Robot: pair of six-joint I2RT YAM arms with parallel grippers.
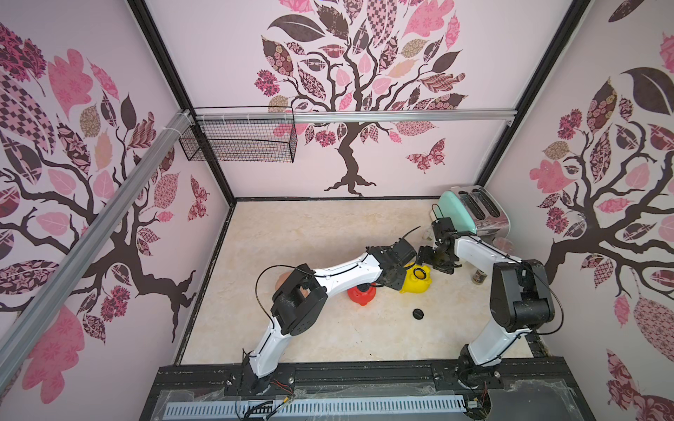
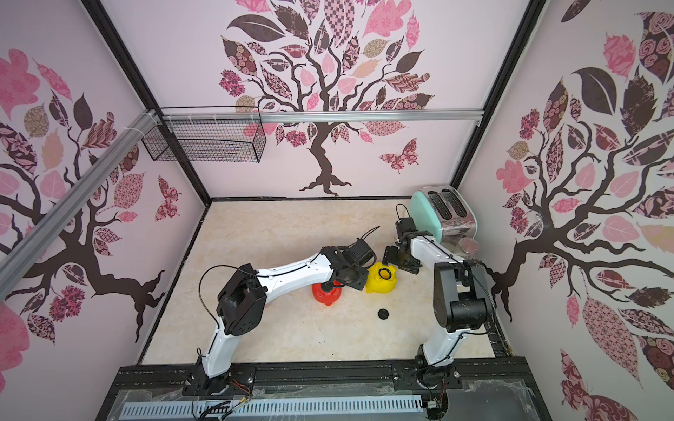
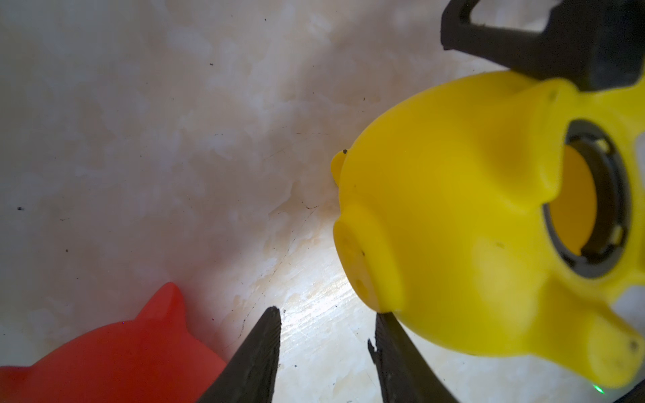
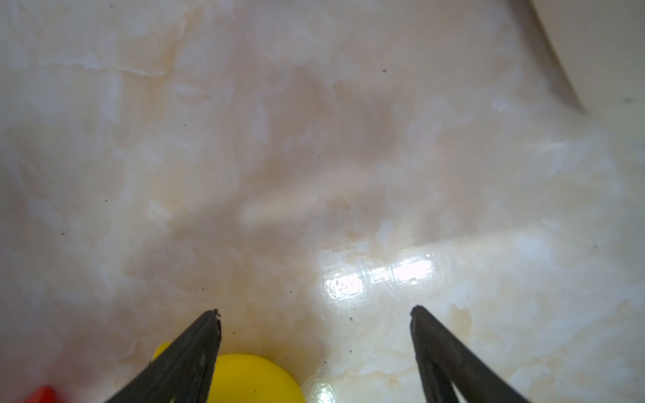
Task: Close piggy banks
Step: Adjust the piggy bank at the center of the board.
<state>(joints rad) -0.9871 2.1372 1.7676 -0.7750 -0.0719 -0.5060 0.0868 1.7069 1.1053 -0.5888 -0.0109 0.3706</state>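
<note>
The yellow piggy bank [image 1: 415, 282] [image 2: 381, 280] lies belly-up in mid-table, and its round hole [image 3: 576, 202] is uncovered. The red piggy bank [image 1: 361, 294] [image 2: 327, 292] sits just left of it. A peach-pink piggy bank [image 1: 283, 279] peeks out behind the left arm's elbow. My left gripper [image 1: 393, 282] [image 3: 328, 314] hangs between the red and yellow banks, open on nothing, with one fingertip next to the yellow snout. My right gripper [image 1: 436, 263] [image 4: 314, 310] stands wide open and empty over the far side of the yellow bank [image 4: 251, 377].
A black round plug [image 1: 418, 313] [image 2: 383, 313] lies on the marble table in front of the yellow bank. A mint-green toaster [image 1: 474, 215] stands at the back right, with a small jar [image 1: 479, 277] nearby. A wire basket [image 1: 237, 140] hangs on the back wall.
</note>
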